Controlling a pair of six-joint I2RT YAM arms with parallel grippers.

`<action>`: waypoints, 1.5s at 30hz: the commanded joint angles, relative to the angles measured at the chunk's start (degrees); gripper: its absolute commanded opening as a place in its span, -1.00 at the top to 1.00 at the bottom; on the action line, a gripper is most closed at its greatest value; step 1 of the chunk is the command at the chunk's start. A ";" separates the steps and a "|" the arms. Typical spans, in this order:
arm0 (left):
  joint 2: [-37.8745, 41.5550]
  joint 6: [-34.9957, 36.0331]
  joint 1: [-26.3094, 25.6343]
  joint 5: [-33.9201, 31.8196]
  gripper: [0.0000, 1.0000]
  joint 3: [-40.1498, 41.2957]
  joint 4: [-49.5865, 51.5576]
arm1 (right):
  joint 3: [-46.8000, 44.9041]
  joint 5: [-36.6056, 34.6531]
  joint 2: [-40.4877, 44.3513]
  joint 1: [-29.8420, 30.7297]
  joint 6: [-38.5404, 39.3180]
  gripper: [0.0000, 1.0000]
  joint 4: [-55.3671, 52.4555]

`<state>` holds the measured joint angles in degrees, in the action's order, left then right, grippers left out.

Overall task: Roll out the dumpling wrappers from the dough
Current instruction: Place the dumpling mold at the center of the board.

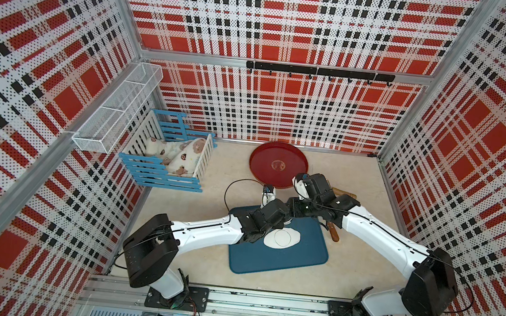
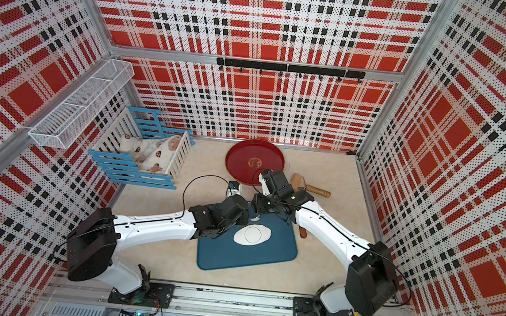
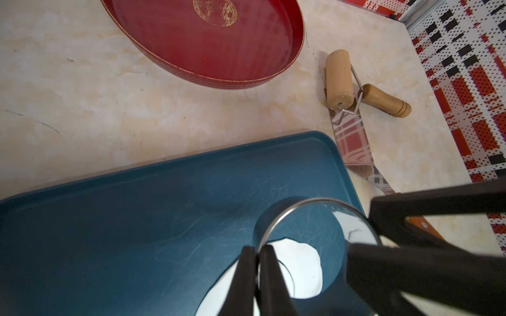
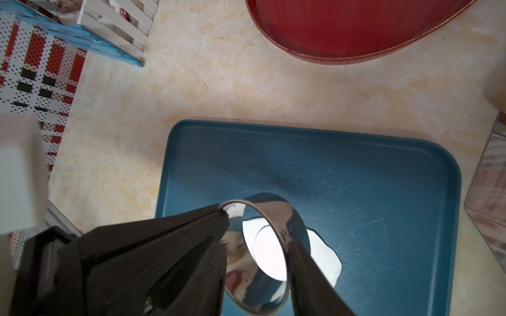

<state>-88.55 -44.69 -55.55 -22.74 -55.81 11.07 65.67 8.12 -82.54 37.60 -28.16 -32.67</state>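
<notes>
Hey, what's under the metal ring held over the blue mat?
Through the metal ring, the flattened dough lies on the blue mat, with a round disc outlined in it. The ring's wall and the fingers hide the dough's other parts.

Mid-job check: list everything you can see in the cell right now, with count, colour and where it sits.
dough: 1, white, irregular sheet on the mat
dumpling wrapper: 1, white, cut circle lying inside the dough
metal ring: 1, silver, held over the mat
mat: 1, dark blue, table centre
tray: 1, red, round, behind the mat
rolling pin: 1, wooden, right of the tray
wood-handled blade: 1, shiny, right of the mat
crib: 1, blue and white, back left, printed cloth inside
wire basket: 1, white, left wall
hook rail: 1, black, back wall
left fingers: black, shut on the ring's rim
right fingers: black, apart, straddling the ring's wall
</notes>
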 commanded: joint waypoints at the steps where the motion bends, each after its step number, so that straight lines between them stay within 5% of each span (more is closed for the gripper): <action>1: 1.35 1.27 1.00 0.24 1.00 -1.20 -0.70 | 1.66 -2.25 3.05 -0.28 -0.73 0.07 0.90; 9: 4.16 1.44 4.99 -0.01 1.00 1.15 -0.69 | -2.78 -4.61 10.50 -7.33 -1.28 -0.10 2.38; 15: 5.98 2.41 12.32 0.78 1.00 2.38 -0.77 | -10.74 -10.27 19.76 -8.28 2.56 -0.72 9.53; 30: 3.36 5.21 34.03 4.49 1.00 8.39 -8.07 | -21.18 -16.42 30.51 -8.20 6.59 -0.77 13.22; 45: -7.38 6.89 38.32 6.87 1.00 7.34 -11.66 | -21.73 -17.43 29.94 -8.28 5.67 -0.75 13.09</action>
<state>-95.00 -38.70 -17.58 -17.17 -47.51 1.72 43.83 -8.49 -52.62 29.21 -22.13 -19.94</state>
